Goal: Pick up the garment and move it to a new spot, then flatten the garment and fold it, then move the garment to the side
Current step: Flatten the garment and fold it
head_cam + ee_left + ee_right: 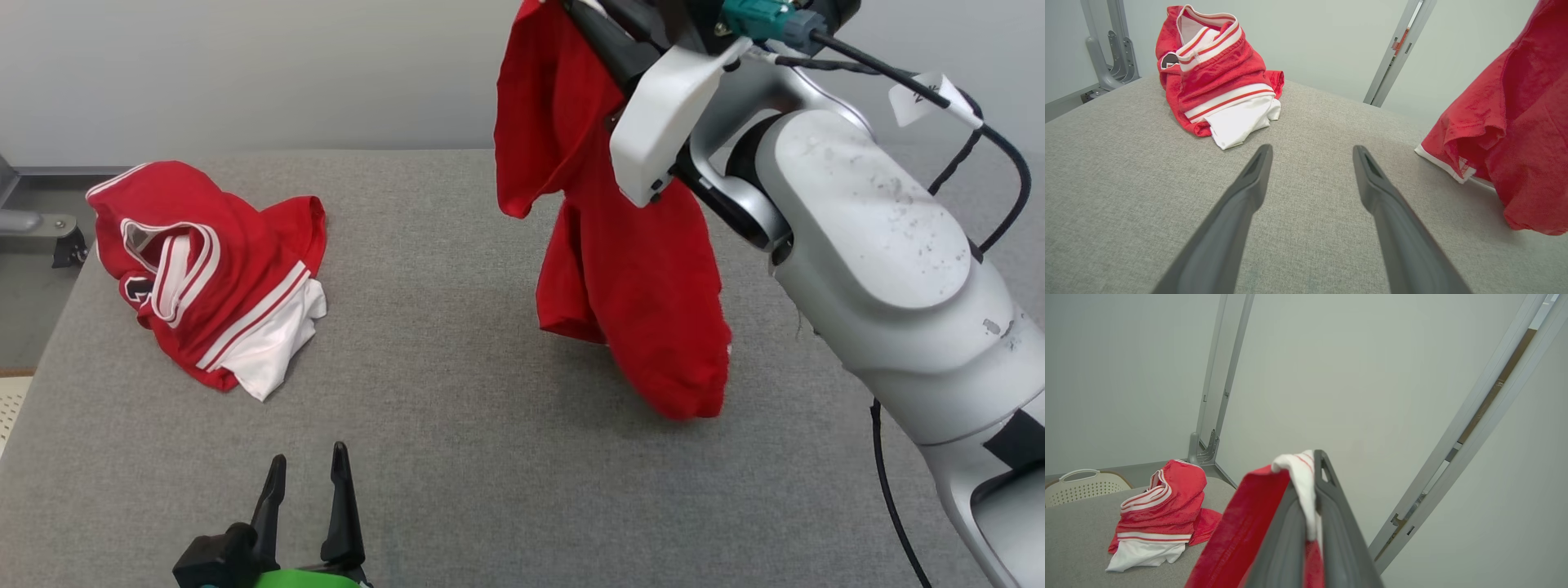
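A red garment (629, 245) hangs in the air over the right half of the grey table (457, 392), its lowest fold close to the surface. My right gripper (1308, 477) is shut on its white-trimmed edge (1300, 473), high above the table. From the left wrist the same garment (1515, 134) hangs at the right, white hem low. My left gripper (306, 478) stays open near the table's front edge, nothing between its fingers (1249, 192).
A second crumpled red and white garment (208, 269) lies in a heap at the table's back left. A white perforated basket (1084, 486) stands beyond the table. Metal frame posts (1398, 53) rise behind. My right forearm (873, 269) crosses the right side.
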